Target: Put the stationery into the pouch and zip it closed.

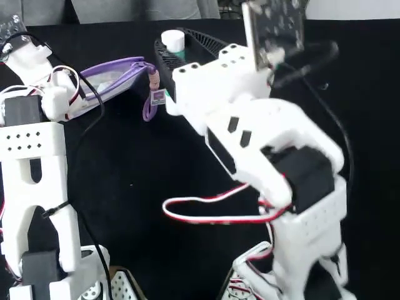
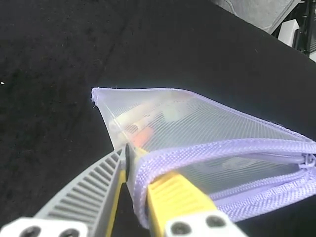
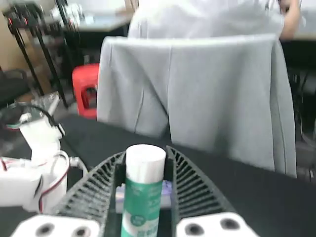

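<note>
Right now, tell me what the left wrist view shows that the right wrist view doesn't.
Left wrist: the left claw clamped on the pouch at its purple-zipped edge, an orange item inside. Right wrist: the right claw gripping a glue stick, a grey jacket hanging behind. Both: the black table.

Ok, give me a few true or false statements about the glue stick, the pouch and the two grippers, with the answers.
1. The right gripper holds the glue stick. True.
2. The glue stick's cap is red. False: it is white.
3. The left gripper is shut on the pouch at its edge. True.
4. The pouch's zip is green. False: it is purple.
5. The glue stick lies inside the pouch. False: it is in the right gripper, apart from the pouch.
</note>
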`<state>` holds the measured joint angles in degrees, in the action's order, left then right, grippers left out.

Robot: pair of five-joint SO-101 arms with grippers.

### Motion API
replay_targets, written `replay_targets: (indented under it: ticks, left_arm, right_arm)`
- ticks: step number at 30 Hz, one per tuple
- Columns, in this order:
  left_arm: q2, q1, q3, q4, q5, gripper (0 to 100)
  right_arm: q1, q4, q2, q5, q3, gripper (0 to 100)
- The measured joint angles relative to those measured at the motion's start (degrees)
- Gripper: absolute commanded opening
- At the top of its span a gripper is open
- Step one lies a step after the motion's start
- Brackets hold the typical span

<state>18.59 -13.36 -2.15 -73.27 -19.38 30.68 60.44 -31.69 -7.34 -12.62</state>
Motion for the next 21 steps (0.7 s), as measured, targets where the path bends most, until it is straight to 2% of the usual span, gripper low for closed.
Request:
replay_targets:
  ticks: [6,10,18,21]
  left_arm:
    - [0.0,0.0,0.0,0.0,0.0,3]
    - [0.0,0.0,0.0,0.0,0.0,3]
    - [0.0,0.0,0.0,0.0,0.0,3]
    - [0.0,0.0,0.0,0.1,0.0,3]
  right_arm:
    - [0.0,-25.7,-15.7,0.0,26.7,1.1]
    - [0.0,-40.9,-21.2,-0.3,40.1,1.1]
    - [1.2,-77.0,-21.8,-0.4,62.5,1.1]
    - [2.7,-87.4,-20.3,-0.4,65.5,1.1]
